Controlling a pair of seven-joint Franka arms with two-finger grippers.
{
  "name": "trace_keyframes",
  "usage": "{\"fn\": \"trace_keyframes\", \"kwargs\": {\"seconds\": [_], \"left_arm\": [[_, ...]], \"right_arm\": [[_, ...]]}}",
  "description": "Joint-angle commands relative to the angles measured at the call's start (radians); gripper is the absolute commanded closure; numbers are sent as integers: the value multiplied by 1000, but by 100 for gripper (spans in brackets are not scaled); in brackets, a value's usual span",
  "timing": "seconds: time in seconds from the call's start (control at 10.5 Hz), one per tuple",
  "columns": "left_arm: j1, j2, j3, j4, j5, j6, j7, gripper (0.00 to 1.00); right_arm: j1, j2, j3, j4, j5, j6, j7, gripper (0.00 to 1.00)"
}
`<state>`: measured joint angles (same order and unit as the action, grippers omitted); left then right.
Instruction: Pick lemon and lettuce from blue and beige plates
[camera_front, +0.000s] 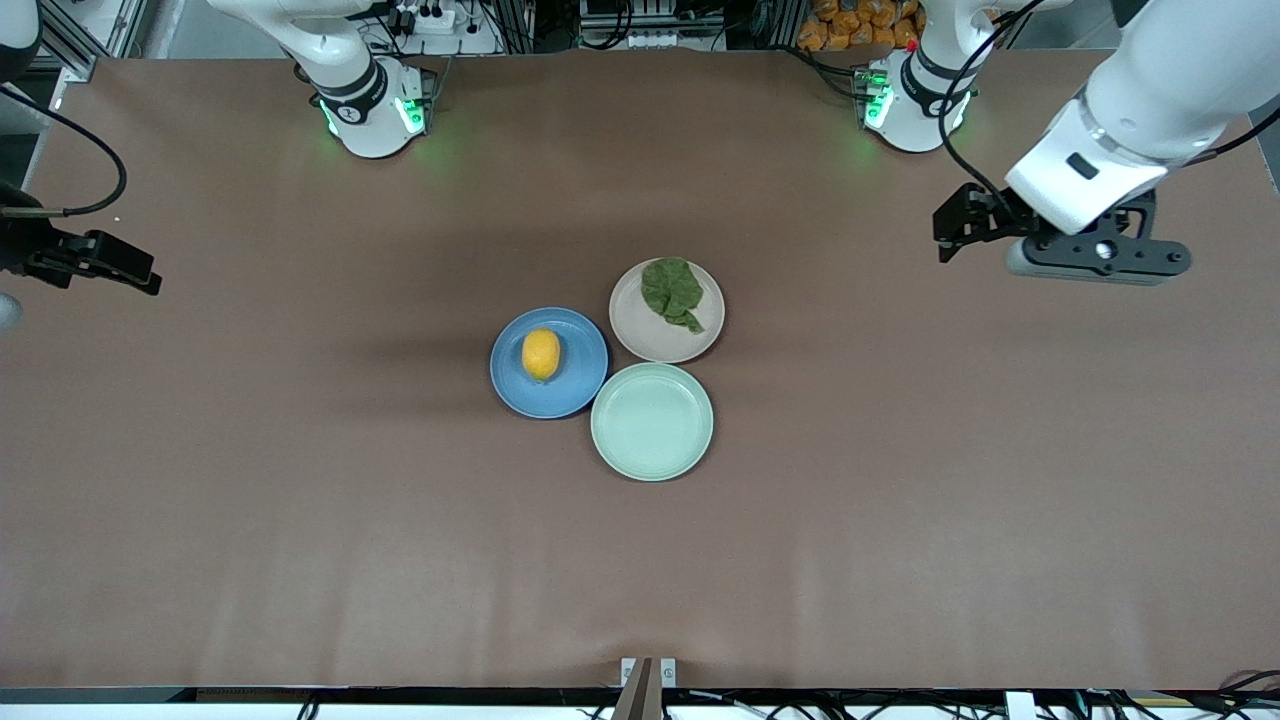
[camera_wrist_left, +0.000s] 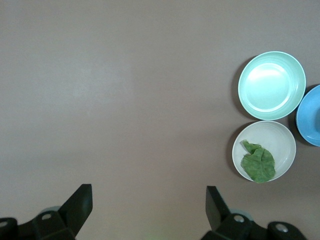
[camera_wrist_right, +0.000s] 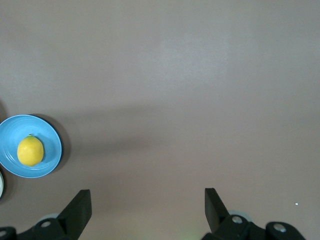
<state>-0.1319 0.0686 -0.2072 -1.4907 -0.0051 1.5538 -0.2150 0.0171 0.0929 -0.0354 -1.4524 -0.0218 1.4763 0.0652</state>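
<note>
Clearly nothing is picked yet: the lemon (camera_front: 541, 354) lies in the middle of the blue plate (camera_front: 580, 392), and the lettuce (camera_front: 673, 291) sits toward the 12 o'clock rim of the beige plate (camera_front: 660, 340), which lies just off the blue plate at about its 2 o'clock. A mint-green plate (camera_front: 652, 422), bare, touches both, nearer the front camera.

The left gripper (camera_wrist_left: 149, 202) hangs over bare table toward the left arm's end, well apart from the plates, fingers spread wide. The right gripper (camera_wrist_right: 147, 202) hangs likewise over bare table toward the right arm's end, fingers also wide apart.

To do the reach well, I judge each arm should take the item on its own side: the left for the lettuce, the right for the lemon. The lemon is smooth and rounded, so the fingers ought to close across its narrow middle, or it may roll. The leaf is flat and limp; pinch at a raised wrinkle, coming straight down without scraping the plate.

The table (camera_front: 300, 480) is covered in a plain brown matte sheet, faintly rippled near the front edge. Past the arm bases stand cables and frames
</note>
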Motion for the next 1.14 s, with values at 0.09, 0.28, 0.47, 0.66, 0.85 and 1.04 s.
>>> {"fn": "trace_keyframes", "kwargs": {"seconds": [0.09, 0.28, 0.47, 0.66, 0.85, 1.04], "left_arm": [[-9, 8, -14, -7, -27, -12, -12, 0], [-31, 19, -14, -10, -27, -11, -35, 0], [-54, 33, -14, -8, -27, -9, -70, 0], [-67, 45, -14, -8, -27, -4, -93, 0], [-83, 51, -14, -10, -24, 0, -121, 0], [-104, 66, -14, -8, -22, 3, -144, 0]], "right_arm": [[0, 10, 9, 17, 6, -14, -5, 0], [12, 10, 9, 17, 6, -14, -5, 0], [26, 11, 8, 14, 49, -14, 1, 0], [30, 11, 8, 9, 66, -16, 4, 0], [37, 11, 9, 7, 71, -30, 2, 0], [55, 13, 9, 7, 71, -27, 4, 0]]}}
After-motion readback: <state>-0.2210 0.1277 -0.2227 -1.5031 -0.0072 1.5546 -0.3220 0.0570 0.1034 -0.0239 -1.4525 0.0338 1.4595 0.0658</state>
